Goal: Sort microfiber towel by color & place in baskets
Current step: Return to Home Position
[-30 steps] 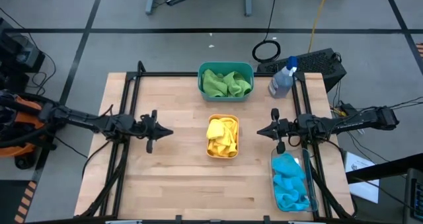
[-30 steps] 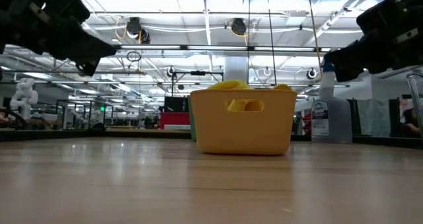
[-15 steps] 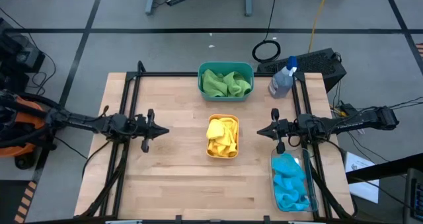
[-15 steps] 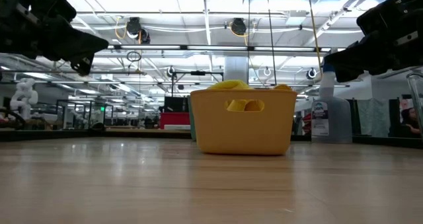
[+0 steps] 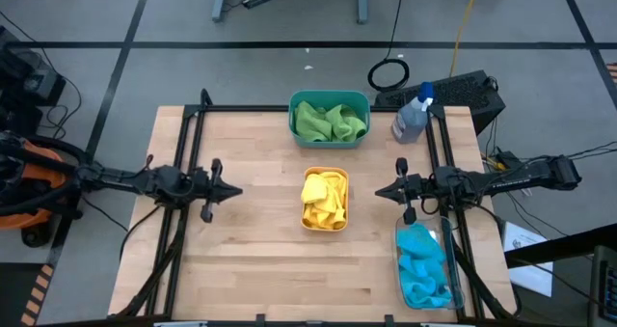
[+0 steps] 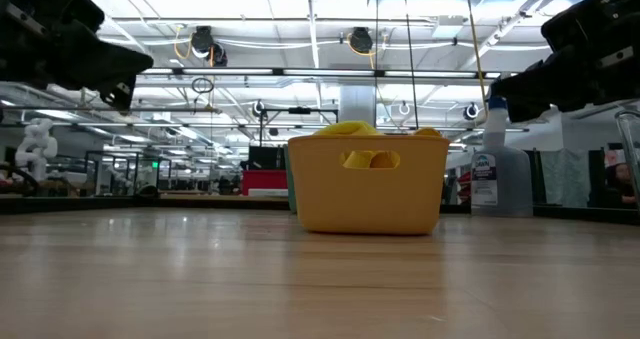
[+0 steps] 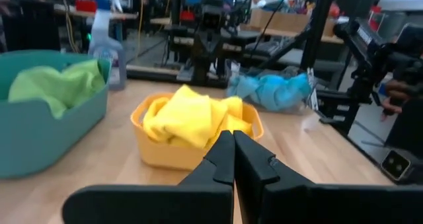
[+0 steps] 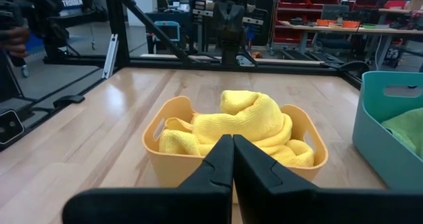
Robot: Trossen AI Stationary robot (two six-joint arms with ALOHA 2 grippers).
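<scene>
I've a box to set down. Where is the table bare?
Widest bare wood: the near strip in front of the orange basket, left of the clear basket. Also left of the teal basket. Crowded: the right side, with spray bottle, right gripper and clear basket. The left gripper hovers mid-left.

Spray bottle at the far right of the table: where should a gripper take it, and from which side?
Probably the narrow neck just under the blue top of the spray bottle, with the right gripper coming in level from the near side. The bottle stands upright and its body looks wider.
</scene>
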